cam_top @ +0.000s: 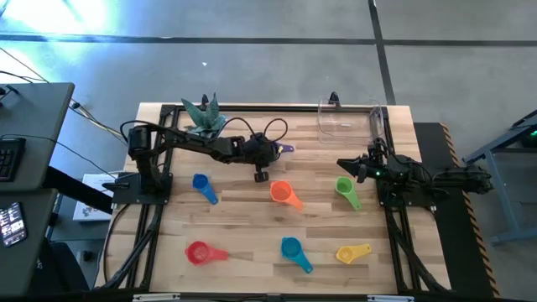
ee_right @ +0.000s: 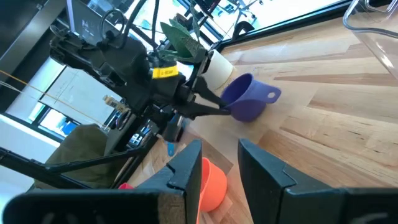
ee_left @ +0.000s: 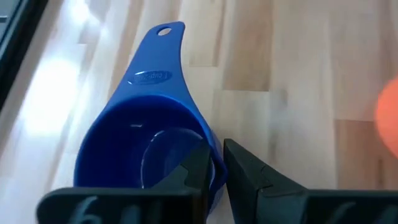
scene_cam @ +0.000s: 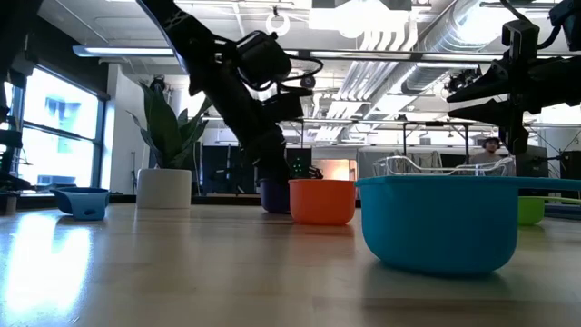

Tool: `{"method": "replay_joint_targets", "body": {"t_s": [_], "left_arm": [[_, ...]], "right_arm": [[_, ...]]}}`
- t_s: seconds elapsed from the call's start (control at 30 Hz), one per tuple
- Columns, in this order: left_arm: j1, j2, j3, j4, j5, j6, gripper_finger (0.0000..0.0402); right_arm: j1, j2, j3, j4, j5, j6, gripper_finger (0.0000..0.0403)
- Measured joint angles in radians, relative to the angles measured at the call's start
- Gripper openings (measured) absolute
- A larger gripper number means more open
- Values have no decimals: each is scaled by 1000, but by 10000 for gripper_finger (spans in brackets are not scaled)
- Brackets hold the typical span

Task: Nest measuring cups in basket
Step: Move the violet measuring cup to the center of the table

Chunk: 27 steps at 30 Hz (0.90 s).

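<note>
A purple measuring cup (cam_top: 286, 148) stands on the table near its far middle, beside a white plant pot (ee_right: 217, 68). My left gripper (ee_left: 214, 149) reaches it from the left and is shut on its bowl. The clear basket (cam_top: 348, 120) stands at the far right. Blue (cam_top: 204, 186), orange (cam_top: 284, 194), green (cam_top: 346, 190), red (cam_top: 201, 252), teal (cam_top: 294, 251) and yellow (cam_top: 351, 252) cups rest on their bottoms on the wood. My right gripper (ee_right: 221, 155) waits open at the table's right side, holding nothing. My left gripper has the purple cup by the bowl's rim (ee_left: 208, 134), on the near side, about a quarter turn from the handle (ee_left: 165, 37). One finger is inside the bowl and one outside, with the wall pinched between them. The fingers slant down from the table's left. The cup sits upright on the table.
The potted plant (cam_top: 204, 113) stands just left of the purple cup at the far edge. The orange cup (scene_cam: 321, 201) is close on the near side of the held cup. Bare wood lies between the purple cup and the basket (ee_right: 373, 25).
</note>
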Motion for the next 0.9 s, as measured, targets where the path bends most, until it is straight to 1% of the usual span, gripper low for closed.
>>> {"method": "replay_joint_targets", "body": {"t_s": [0.1, 0.2, 0.37, 0.5, 0.6, 0.73, 0.9], "left_arm": [[-20, -33, -1, -51, -25, -38, 30], [-41, -74, -2, -131, -70, -67, 19], [-76, -140, -1, -190, -123, -95, 20], [-104, -185, -1, -243, -132, -133, 26], [-132, -221, -1, -298, -133, -167, 21], [-192, -265, -1, -362, -142, -214, 19], [-297, -308, -1, -451, -196, -298, 28]], "right_arm": [[0, 0, 0, 0, 0, 0, 96], [0, 1, 0, 0, 0, 0, 96], [0, 1, 0, 0, 0, -8, 96], [0, 1, 0, 0, 0, -8, 96], [0, 1, 0, 0, 0, -8, 96], [0, 0, 0, 0, 0, -8, 96], [0, 0, 0, 0, 0, -6, 96]]}}
